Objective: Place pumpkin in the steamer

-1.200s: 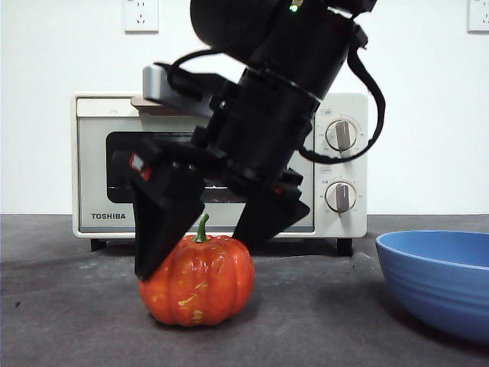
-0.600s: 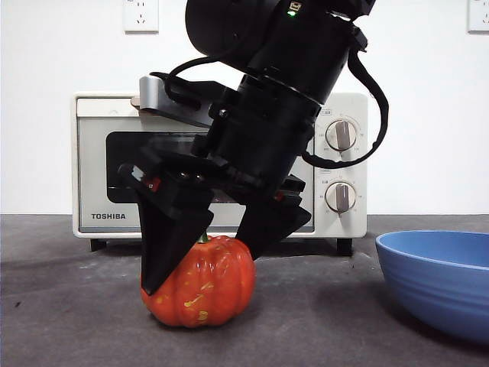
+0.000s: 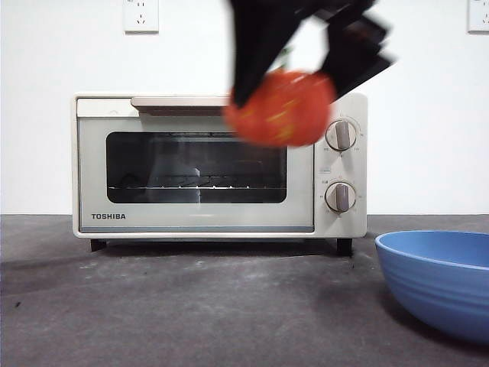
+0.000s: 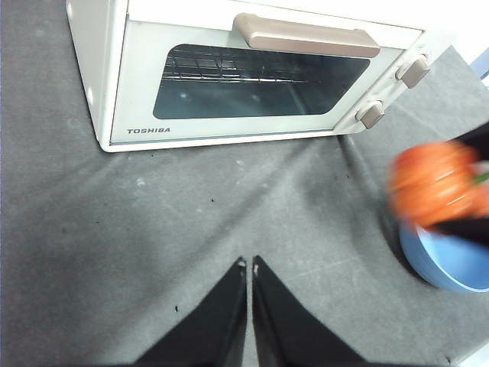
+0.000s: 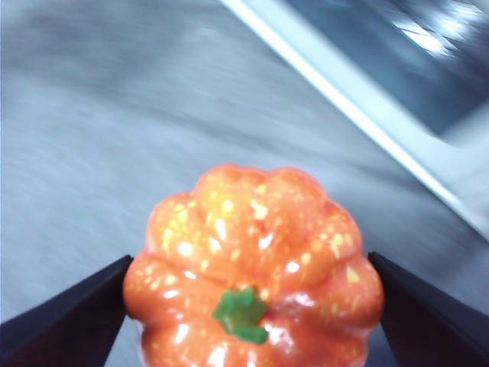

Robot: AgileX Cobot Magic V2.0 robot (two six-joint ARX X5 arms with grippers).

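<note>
1. We have the right end effector [image 3: 306, 53] clenched on the pumpkin [image 3: 281, 108], one black jaw against each flank, and in the front view it hangs well above the tabletop [image 3: 191, 306], in front of the upper right part of the oven [image 3: 221, 164].
2. The left end effector [image 4: 249, 267] holds nothing; its jaws are pressed together over bare tabletop, near the front of the oven.
3. The chief risk, as we judge it, is the door: the oven's glass door looks shut, its beige handle [image 4: 306, 34] flush along the top edge. Carrying the pumpkin forward would bump it against the glass or the knobs [image 3: 341, 134], but the door can stay shut.
4. A second risk is slip. The pumpkin's skin is glossy and ribbed, and the jaws seem to bear on curved flanks, so a quick swing could roll it out of the grip. The pumpkin is blurred in the front and left wrist views, which suggests fast motion.
5. If it dropped, it might land in or near the blue bowl [image 3: 439, 279] at the right, which is the target.
6. The pumpkin is small, orange and lobed, flecked with yellowish marks, with a green stem [image 5: 241, 313] facing the right wrist camera.
</note>
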